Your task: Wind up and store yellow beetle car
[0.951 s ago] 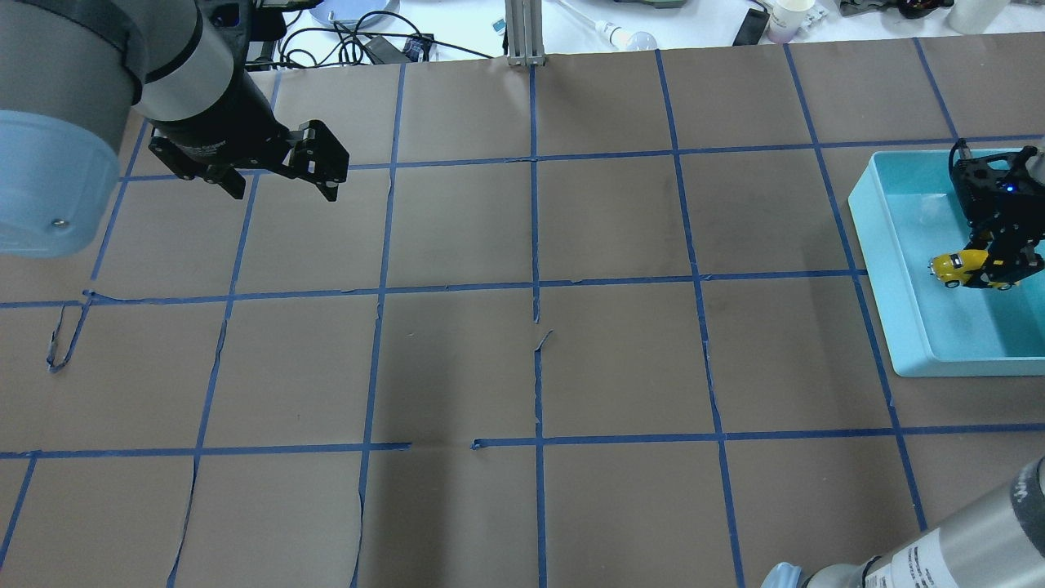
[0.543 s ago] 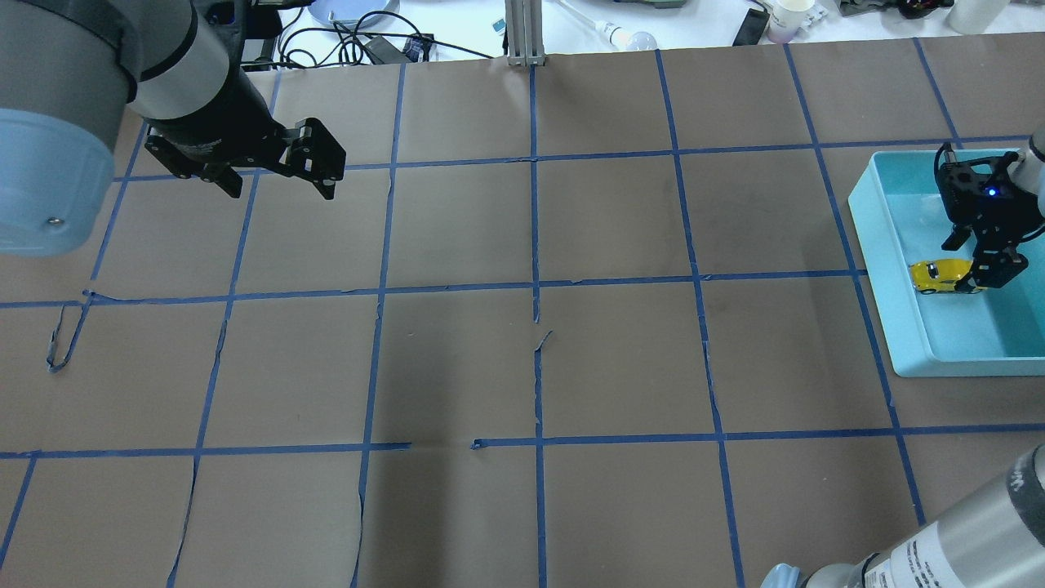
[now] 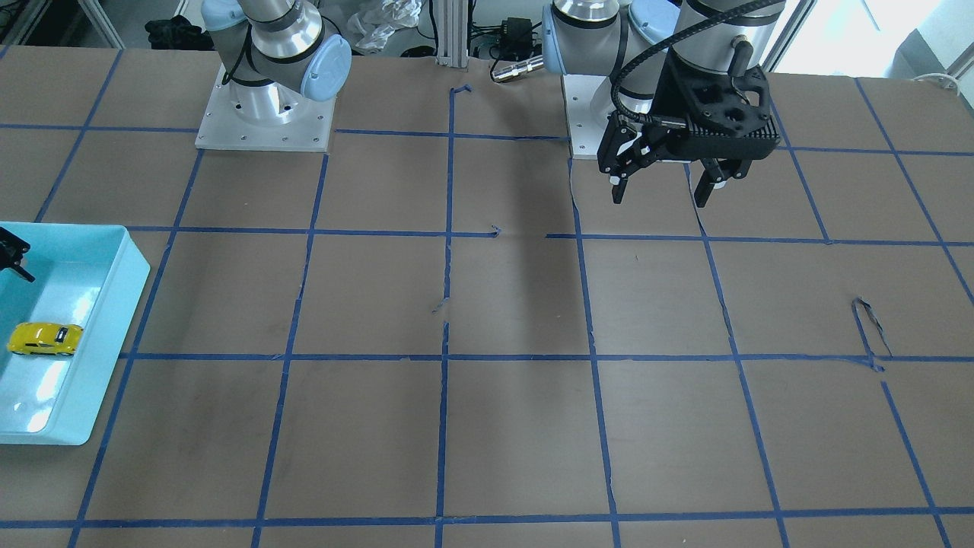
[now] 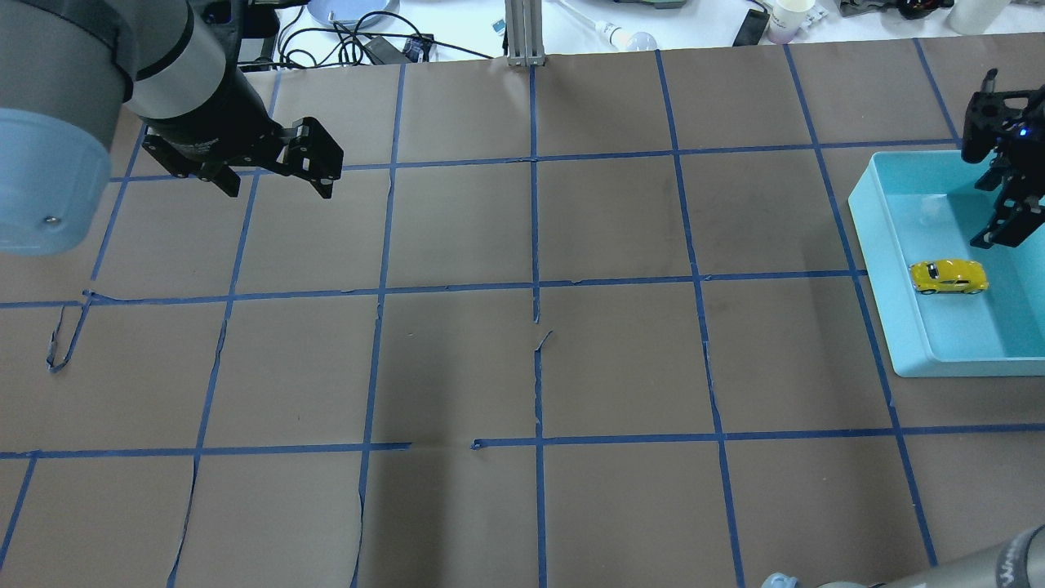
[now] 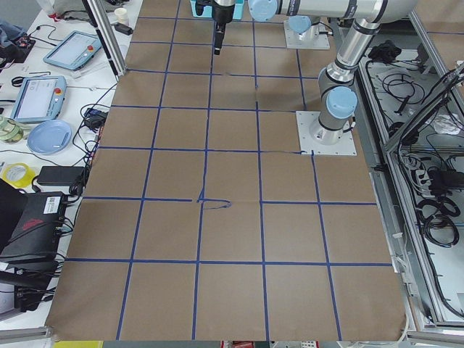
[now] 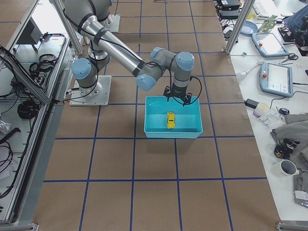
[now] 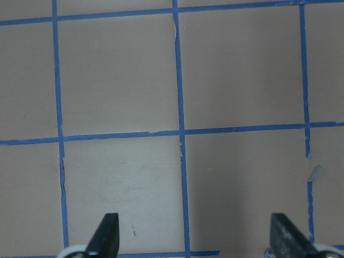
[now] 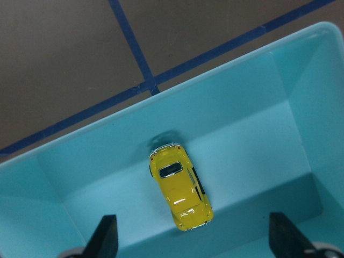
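Note:
The yellow beetle car (image 4: 949, 277) lies on its wheels on the floor of the teal bin (image 4: 886, 269), near the bin's left wall. It also shows in the front view (image 3: 44, 339), the right side view (image 6: 170, 120) and the right wrist view (image 8: 180, 185). My right gripper (image 4: 1008, 224) is open and empty, raised above the bin just beyond the car; the car sits between and ahead of its fingertips (image 8: 105, 236). My left gripper (image 4: 277, 184) is open and empty above the table's far left, also in the front view (image 3: 660, 199).
The bin (image 3: 106, 335) stands at the table's right edge. Brown paper with a blue tape grid (image 4: 535, 286) covers the table. Cables, a cup and other clutter (image 4: 788, 20) lie beyond the far edge. A metal post (image 4: 522, 33) stands at the far middle.
My right gripper has let go of the car, opened and lifted up and away toward the far side. The car now rests in the bin. My left arm has barely moved.

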Robot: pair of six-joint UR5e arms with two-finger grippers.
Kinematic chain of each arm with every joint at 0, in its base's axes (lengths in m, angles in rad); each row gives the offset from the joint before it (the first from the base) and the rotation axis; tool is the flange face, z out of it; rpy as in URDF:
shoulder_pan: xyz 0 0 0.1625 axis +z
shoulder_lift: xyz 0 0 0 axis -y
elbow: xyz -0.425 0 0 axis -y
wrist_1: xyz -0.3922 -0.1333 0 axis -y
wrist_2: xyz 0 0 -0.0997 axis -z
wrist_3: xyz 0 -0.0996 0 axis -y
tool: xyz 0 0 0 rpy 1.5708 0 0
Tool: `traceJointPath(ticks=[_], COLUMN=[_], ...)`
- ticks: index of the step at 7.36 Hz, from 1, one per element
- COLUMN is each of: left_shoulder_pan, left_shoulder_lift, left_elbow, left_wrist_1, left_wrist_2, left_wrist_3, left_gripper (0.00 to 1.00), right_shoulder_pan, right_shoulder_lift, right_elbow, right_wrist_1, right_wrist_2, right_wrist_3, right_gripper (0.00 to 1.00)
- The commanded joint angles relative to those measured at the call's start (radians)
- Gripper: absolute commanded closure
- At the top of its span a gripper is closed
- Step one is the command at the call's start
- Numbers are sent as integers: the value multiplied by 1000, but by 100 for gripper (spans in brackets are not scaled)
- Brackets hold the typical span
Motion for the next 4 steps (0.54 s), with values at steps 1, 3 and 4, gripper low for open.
traceJointPath(ticks=[1,3,4], left_shoulder_pan=[1,3,1], left_shoulder_lift=[0,1,0], left_elbow=[2,2,0], left_wrist_1=[0,0,0], left_wrist_2=[0,0,-1], left_wrist_3=[-3,-1,-3], left_gripper=[0,0,0], right_shoulder_pan=[100,203,288], right_shoulder_lift=[-133,-183,-203], right_elbow=[-20,-32,-35], right_wrist_1=[124,232,233], right_wrist_2=[-16,2,-3], right_wrist_3=[493,1000,1104], right_gripper=[0,0,0])
